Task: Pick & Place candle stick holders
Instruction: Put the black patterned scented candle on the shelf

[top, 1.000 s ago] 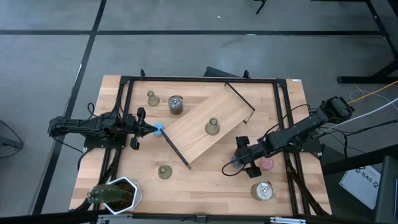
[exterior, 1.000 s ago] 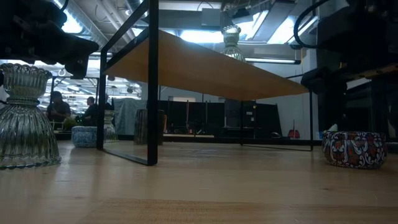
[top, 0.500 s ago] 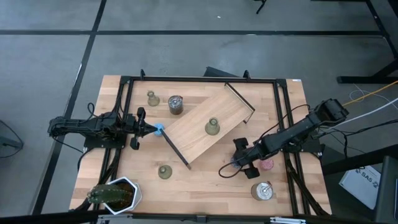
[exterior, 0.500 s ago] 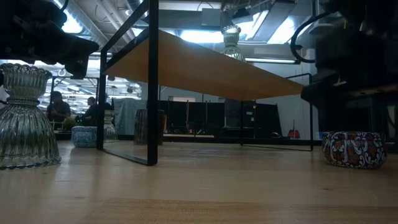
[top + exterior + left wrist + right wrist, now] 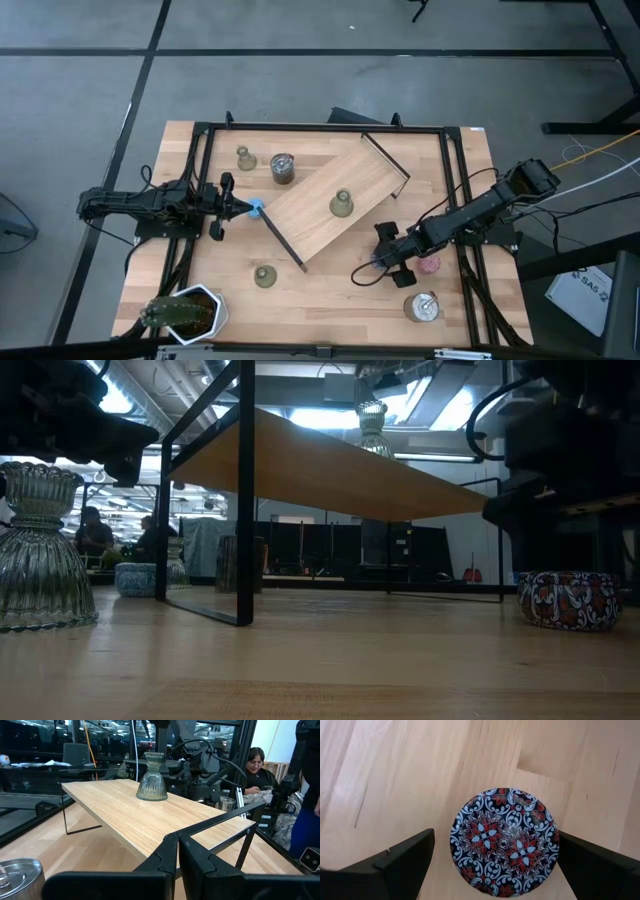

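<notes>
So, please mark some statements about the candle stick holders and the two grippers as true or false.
1. One candle stick holder stands on the raised wooden shelf. True.
2. The right gripper is shut. False: its fingers stand wide open on either side of a patterned round tin.
3. The left gripper is shut. True.
4. All three candle stick holders are on the shelf. False: two stand on the table, one near the far edge, one nearer the front.

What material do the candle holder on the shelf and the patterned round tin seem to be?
Candle holder: probably ribbed clear glass, since light and background show through it. Patterned tin: likely printed metal with a smooth, slightly glossy lid, though the material is uncertain.
</notes>
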Controlling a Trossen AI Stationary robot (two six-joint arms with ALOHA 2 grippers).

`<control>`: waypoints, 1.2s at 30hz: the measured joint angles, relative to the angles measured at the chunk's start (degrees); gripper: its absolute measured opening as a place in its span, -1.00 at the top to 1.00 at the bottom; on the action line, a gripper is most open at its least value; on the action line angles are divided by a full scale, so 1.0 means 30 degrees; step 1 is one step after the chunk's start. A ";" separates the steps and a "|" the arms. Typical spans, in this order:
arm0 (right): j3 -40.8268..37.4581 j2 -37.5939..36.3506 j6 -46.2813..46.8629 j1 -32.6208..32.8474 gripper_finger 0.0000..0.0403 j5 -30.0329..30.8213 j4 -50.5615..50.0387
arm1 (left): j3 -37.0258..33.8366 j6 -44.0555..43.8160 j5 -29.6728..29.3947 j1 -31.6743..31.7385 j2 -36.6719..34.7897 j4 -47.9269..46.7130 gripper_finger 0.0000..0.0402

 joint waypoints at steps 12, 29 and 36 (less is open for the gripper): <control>0.0000 -0.0007 0.0073 0.0000 -0.95 0.0365 0.0331 | 0.0007 0.0000 -0.0007 -0.0001 -0.0004 0.0000 0.94; 0.0000 -0.0022 0.0073 0.0000 -0.53 0.0388 0.0310 | 0.0000 0.0000 0.0000 -0.0001 -0.0004 0.0000 0.94; 0.0000 -0.0029 0.0073 0.0000 -0.52 0.0357 0.0309 | 0.0000 -0.0005 -0.0002 -0.0001 0.0001 0.0000 0.95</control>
